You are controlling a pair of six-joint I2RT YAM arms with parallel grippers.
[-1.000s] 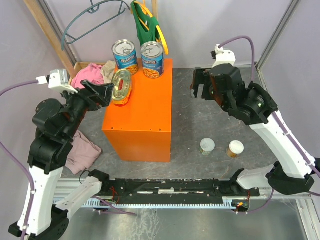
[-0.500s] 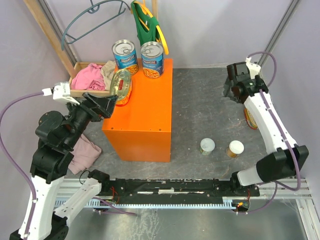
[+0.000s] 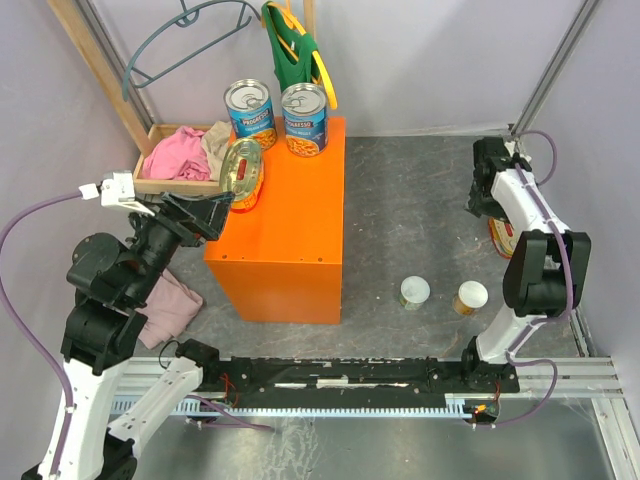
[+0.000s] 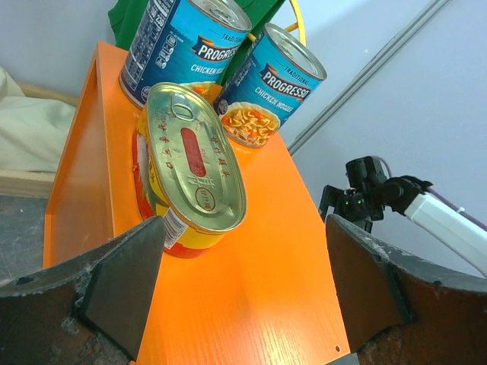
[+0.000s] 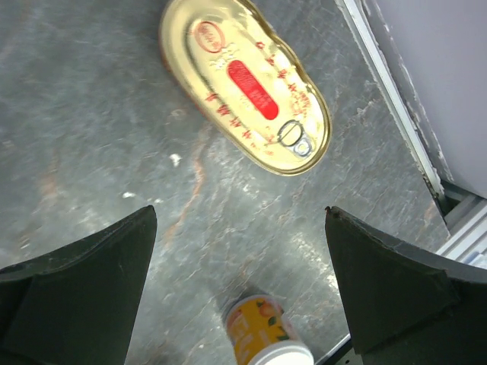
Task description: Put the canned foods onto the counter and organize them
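Left wrist view: the left gripper (image 4: 245,228) is spread wide and holds nothing, with its two dark fingers (image 4: 122,281) standing on either side over the top of the orange counter (image 4: 251,304). Just ahead of it, a flat oval yellow-red tin (image 4: 194,171) sits on the left part of that top. It is tilted up with its gold pull-tab lid toward the camera and its lower edge on the orange surface. Its upper end overlaps the can behind it, but whether the two touch cannot be told. At the counter's far edge a tall blue Progresso can (image 4: 183,42) and a second Progresso can (image 4: 280,90) stand upright, close side by side.

In the right wrist view, the right gripper (image 5: 240,217) is likewise released, its fingers far apart and empty above the grey tabletop (image 5: 91,114). The second oval tin (image 5: 247,84) lies flat on that tabletop with its lid up. It is beyond the fingertips and apart from them, near the metal frame rail (image 5: 392,87) at the table's right side. A small white-lidded can (image 5: 262,334) with an orange-yellow label stands nearer the camera.

The top view shows another small white-lidded can (image 3: 415,292) just beside that one, both on the tabletop, apart from the counter on its right. A wooden tray (image 3: 175,186) of clothes sits against the counter's far left side.
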